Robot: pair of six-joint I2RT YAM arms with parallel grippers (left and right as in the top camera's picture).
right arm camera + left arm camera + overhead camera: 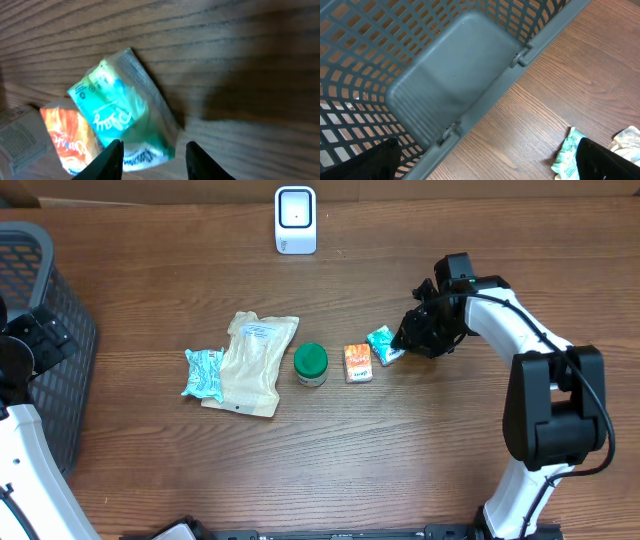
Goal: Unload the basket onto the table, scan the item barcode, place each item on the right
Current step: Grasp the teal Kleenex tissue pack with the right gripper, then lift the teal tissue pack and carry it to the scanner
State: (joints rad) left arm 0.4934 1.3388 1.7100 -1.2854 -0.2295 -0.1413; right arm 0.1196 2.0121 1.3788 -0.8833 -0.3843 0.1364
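Note:
A white barcode scanner (295,220) stands at the table's far edge. Several items lie in a row mid-table. The rightmost is a small teal packet (383,344), flat on the wood. My right gripper (408,340) hangs low over its right end. In the right wrist view the teal packet (125,115) reaches in between the fingers of the right gripper (155,162), which stand open: the left finger is close to it, the right finger is clear. My left gripper (490,167) is open with nothing in it, over the basket's rim.
Left of the teal packet lie an orange packet (358,363), a green-lidded jar (310,364), a beige pouch (252,363) and a pale teal packet (204,373). A grey mesh basket (40,290) stands at the table's left edge.

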